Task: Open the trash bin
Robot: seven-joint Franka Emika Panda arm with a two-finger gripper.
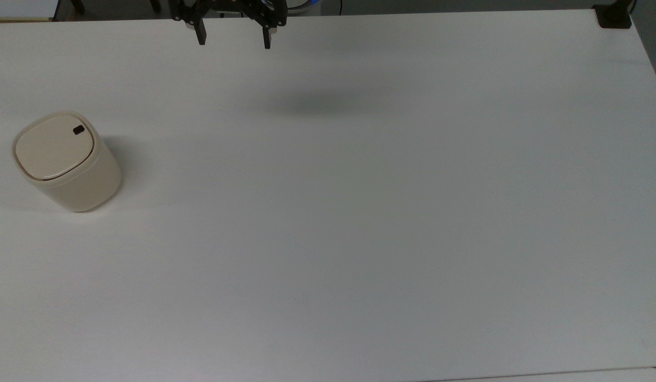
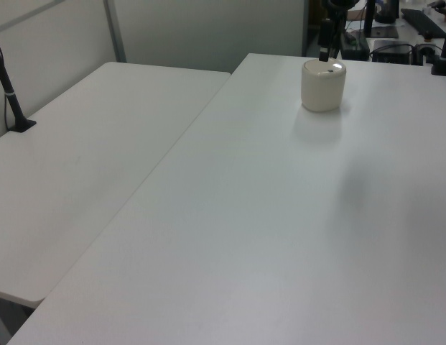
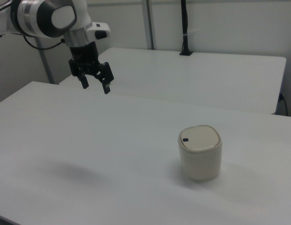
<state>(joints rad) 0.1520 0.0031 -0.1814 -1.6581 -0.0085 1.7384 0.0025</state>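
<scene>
Trash bin (image 1: 68,162) sat on the white table (image 1: 359,212) at the left side of the top view, upright, alone. Cream-beige body, rounded-square shape. Lid (image 1: 54,146) lay flat and closed, thin dark seam around its rim, small black latch (image 1: 78,130) near the lid's upper right edge in the top view.

In the right view the bin (image 3: 199,152) stood at lower right of centre, latch (image 3: 185,139) on the lid's left side. In the left view it (image 2: 323,85) appeared at the upper right, far end of the table, lid top catching light.

Gripper (image 1: 235,42) hung at the top edge of the top view, left of centre, well apart from the bin and off to its upper right. Both black fingers (image 1: 201,36) pointed down, spread wide apart, nothing between them. A soft shadow (image 1: 328,103) lay on the table below and right of the gripper in the top view.

In the right view the gripper (image 3: 94,86) sat in the upper left, raised clear above the table, fingers open and empty, with the white and grey arm (image 3: 47,16) running off the upper left corner. Bin was well to the lower right of it there.

A second white table (image 3: 206,75) stood behind in the right view, with a black post (image 3: 184,28) clamped at its far edge. The left view had that same second table (image 2: 79,144) on the left side, black post (image 2: 7,83) at the far left.
</scene>
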